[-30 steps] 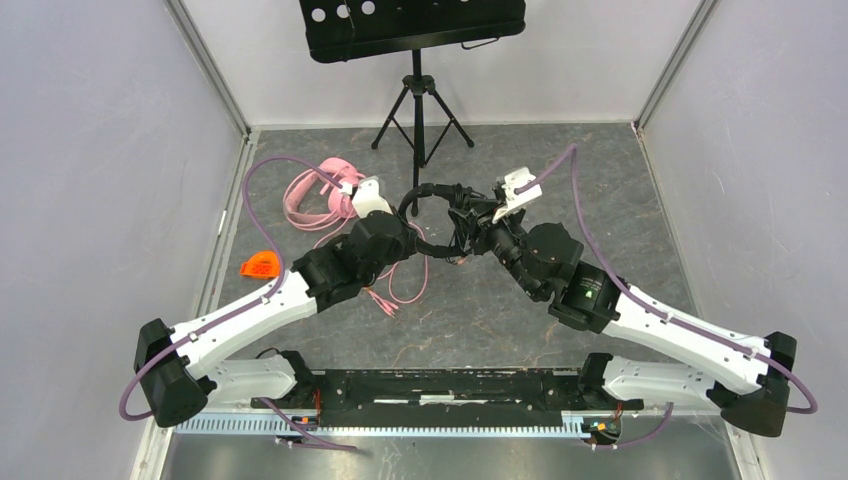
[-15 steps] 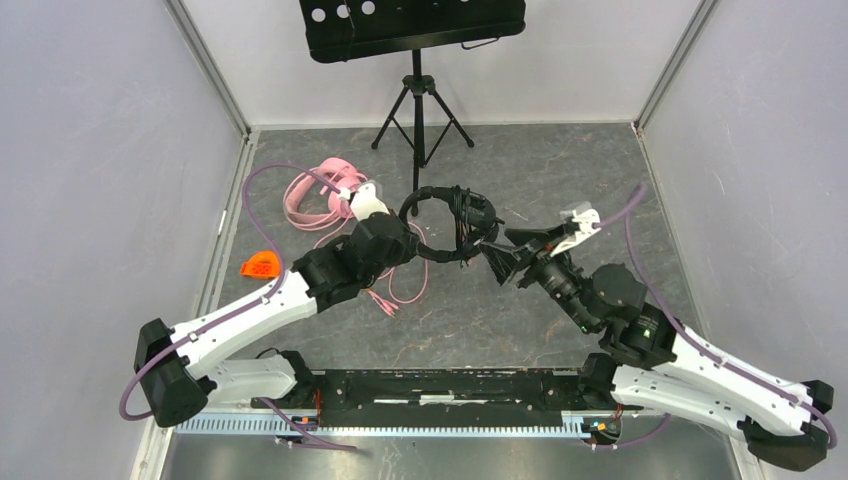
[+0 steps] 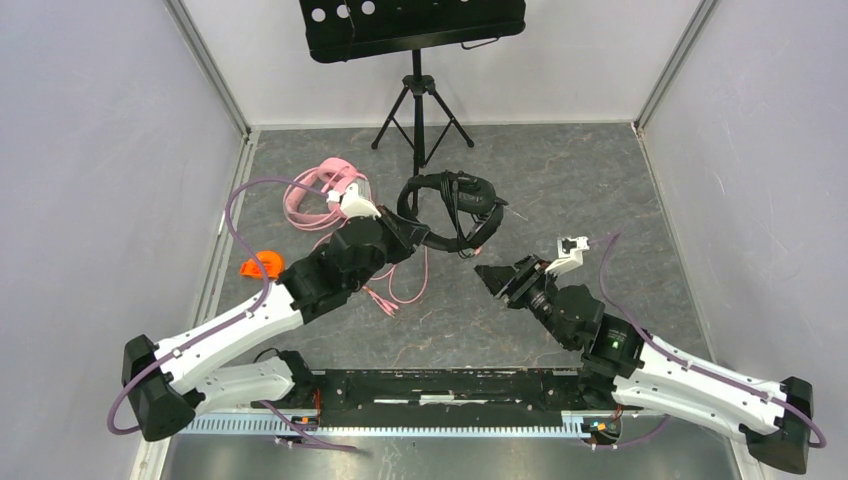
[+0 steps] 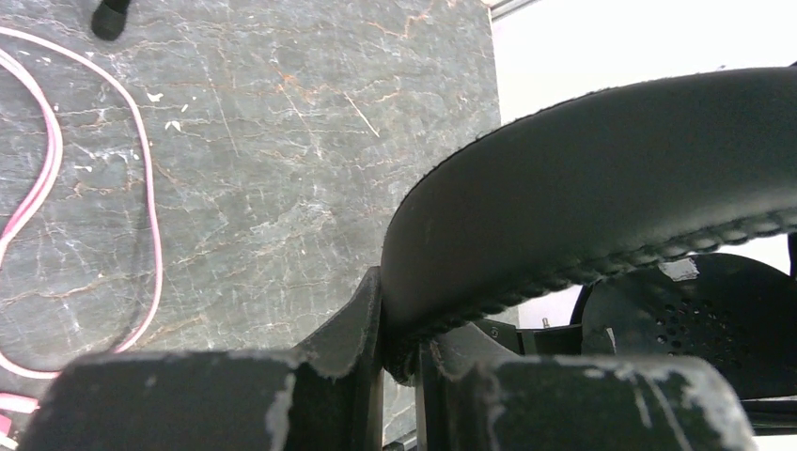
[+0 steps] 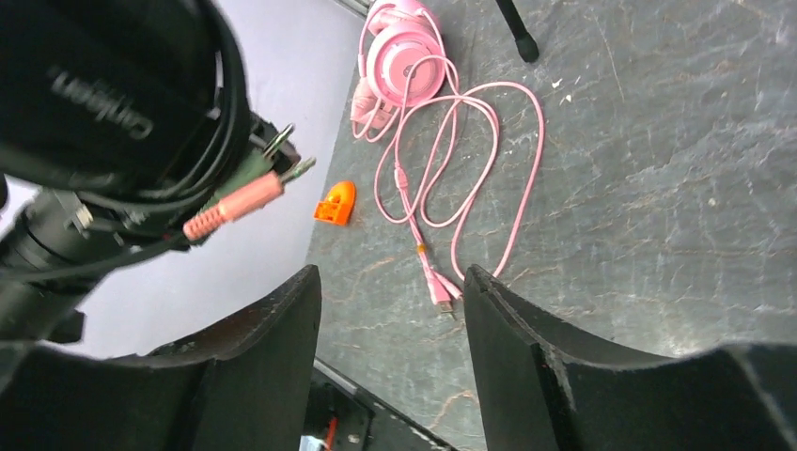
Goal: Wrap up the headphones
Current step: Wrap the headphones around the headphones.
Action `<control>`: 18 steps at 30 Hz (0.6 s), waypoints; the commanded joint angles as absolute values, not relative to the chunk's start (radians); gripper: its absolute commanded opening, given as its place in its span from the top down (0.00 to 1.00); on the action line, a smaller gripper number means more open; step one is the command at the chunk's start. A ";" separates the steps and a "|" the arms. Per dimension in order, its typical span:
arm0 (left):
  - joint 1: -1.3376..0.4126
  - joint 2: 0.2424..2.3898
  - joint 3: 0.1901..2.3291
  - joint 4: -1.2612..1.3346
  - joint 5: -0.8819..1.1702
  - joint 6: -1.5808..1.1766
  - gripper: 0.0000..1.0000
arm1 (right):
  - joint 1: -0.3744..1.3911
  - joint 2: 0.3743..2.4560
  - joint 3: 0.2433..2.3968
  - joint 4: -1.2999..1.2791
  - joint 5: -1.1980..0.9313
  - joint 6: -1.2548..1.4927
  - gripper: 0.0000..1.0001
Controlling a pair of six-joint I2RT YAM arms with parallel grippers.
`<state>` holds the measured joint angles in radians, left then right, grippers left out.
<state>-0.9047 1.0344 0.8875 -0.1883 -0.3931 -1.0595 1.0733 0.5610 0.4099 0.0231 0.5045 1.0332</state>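
My left gripper [image 3: 418, 231] is shut on the padded band of the black headphones [image 3: 452, 206]; the band [image 4: 601, 178] sits pinched between its jaws [image 4: 399, 324]. The thin black cable is wound round an ear cup [image 5: 113, 85], and its pink and green plugs [image 5: 233, 207] stick out. The pink headphones [image 3: 322, 194] lie on the floor at the back left [image 5: 409, 52], their long pink cable [image 5: 470, 169] loose beside them. My right gripper [image 3: 497, 277] is open and empty [image 5: 387, 282], near and right of the black pair.
A black music stand [image 3: 412, 24] on a tripod [image 3: 420, 112] stands at the back. A small orange object [image 3: 262, 266] lies near the left wall [image 5: 336, 202]. A black rail [image 3: 440, 385] runs along the near edge.
My right gripper has come off the black headphones, opened and drawn back toward the near right. The left arm has risen slightly, carrying the black headphones.
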 commanded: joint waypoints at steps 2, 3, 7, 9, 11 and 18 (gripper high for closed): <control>-0.902 0.981 0.867 -0.022 -0.350 -1.099 0.98 | 1.077 0.557 0.411 0.113 0.572 1.302 0.41; -0.902 0.978 0.866 -0.020 -0.350 -1.095 0.98 | 1.077 0.556 0.399 0.119 0.575 1.345 0.42; -0.903 0.974 0.859 -0.005 -0.345 -1.084 0.98 | 1.077 0.556 0.371 0.087 0.598 1.500 0.44; -0.902 0.975 0.852 0.022 -0.334 -1.076 0.98 | 1.077 0.561 0.371 0.064 0.618 1.552 0.44; -0.902 0.977 0.843 0.041 -0.322 -1.071 0.98 | 1.077 0.569 0.376 0.066 0.623 1.570 0.44; -0.904 0.991 0.827 0.043 -0.333 -1.047 0.98 | 1.077 0.601 0.381 0.103 0.612 1.657 0.44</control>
